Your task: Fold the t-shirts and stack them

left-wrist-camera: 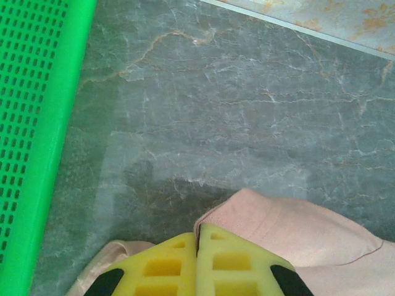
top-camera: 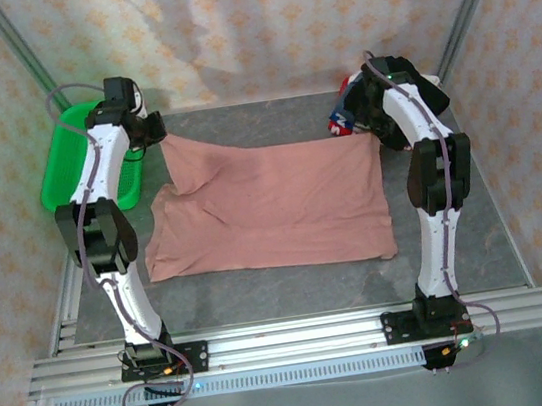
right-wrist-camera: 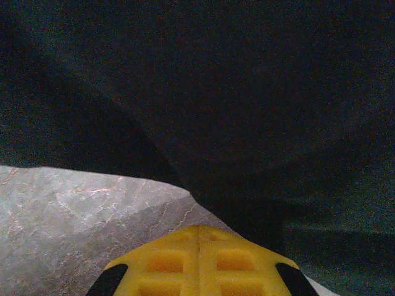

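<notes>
A dusty-pink t-shirt [top-camera: 272,208] lies spread over the middle of the grey table, plain side up. Its far left corner is pulled up off the surface to my left gripper [top-camera: 157,135]. In the left wrist view the yellow fingers [left-wrist-camera: 199,237] are pressed together on a fold of that pink cloth [left-wrist-camera: 296,234], which shows on both sides of them. My right gripper [top-camera: 367,121] holds up the shirt's far right corner, next to a bunched red, navy and white t-shirt [top-camera: 343,117]. Its fingertips [right-wrist-camera: 199,229] are shut, and dark cloth [right-wrist-camera: 247,92] lies just ahead.
A green mesh basket [top-camera: 68,161] stands at the far left, its wall [left-wrist-camera: 31,123] close beside the left gripper. Bare grey table [top-camera: 292,281] runs along the near side of the pink shirt. Patterned walls and metal posts enclose the back and sides.
</notes>
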Controlling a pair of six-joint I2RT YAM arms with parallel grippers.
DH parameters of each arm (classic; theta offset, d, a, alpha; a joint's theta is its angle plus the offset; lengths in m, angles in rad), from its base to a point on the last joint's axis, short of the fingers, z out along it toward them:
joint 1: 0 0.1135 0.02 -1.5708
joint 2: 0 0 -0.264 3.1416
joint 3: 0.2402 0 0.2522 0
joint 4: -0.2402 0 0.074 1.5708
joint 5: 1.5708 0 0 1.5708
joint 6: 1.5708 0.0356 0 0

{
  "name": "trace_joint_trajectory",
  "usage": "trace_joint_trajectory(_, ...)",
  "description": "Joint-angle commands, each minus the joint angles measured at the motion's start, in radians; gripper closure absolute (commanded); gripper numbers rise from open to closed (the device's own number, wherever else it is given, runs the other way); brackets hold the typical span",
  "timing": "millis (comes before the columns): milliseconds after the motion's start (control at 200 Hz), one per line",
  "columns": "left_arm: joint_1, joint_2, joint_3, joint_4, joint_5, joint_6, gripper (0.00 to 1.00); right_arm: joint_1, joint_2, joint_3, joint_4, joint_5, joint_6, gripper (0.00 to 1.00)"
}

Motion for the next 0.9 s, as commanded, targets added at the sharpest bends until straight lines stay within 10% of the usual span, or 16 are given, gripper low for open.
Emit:
trace_joint_trajectory(0, 0.01, 0.027, 0.103, -0.032, -0.067, 0.047, 1.0, -0.006, -0.001, 0.039, -0.02, 0.024, -0.032, 1.0)
trace_joint_trajectory(620, 0.006, 0.145, 0.348, -0.068, -0.074, 0.127, 1.0, -0.005, 0.005, 0.075, -0.011, 0.044, -0.081, 1.0)
trace_joint_trajectory(896, 0.006, -0.11, -0.028, 0.018, -0.04, 0.128, 1.0, 0.003, -0.109, -0.102, 0.043, 0.047, -0.076, 1.0)
